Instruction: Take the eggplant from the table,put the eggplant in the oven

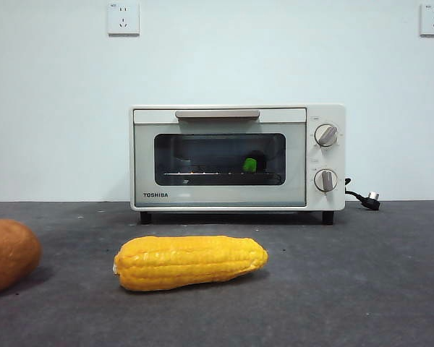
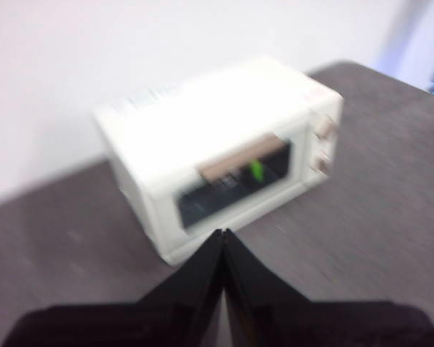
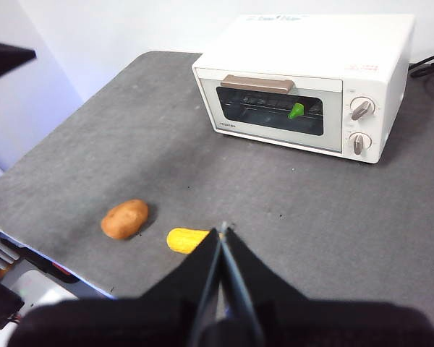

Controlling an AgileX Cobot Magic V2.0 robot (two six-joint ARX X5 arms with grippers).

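The cream-white oven (image 1: pixel 237 157) stands at the back of the table (image 1: pixel 347 289) with its glass door closed. Behind the glass the eggplant (image 1: pixel 250 164) lies on the wire rack, only its green stem end and a dark shape showing; the stem also shows in the right wrist view (image 3: pixel 296 110) and the left wrist view (image 2: pixel 257 170). My left gripper (image 2: pixel 223 235) is shut and empty, raised well back from the oven (image 2: pixel 224 152). Shut and empty too, my right gripper (image 3: pixel 222 230) hangs high above the table's front, far from the oven (image 3: pixel 304 79).
A yellow corn cob (image 1: pixel 190 262) lies in front of the oven, also seen in the right wrist view (image 3: pixel 186 239). A round orange-brown vegetable (image 1: pixel 7 254) sits at the left edge (image 3: pixel 124 218). The oven's black plug (image 1: pixel 369 199) lies at its right.
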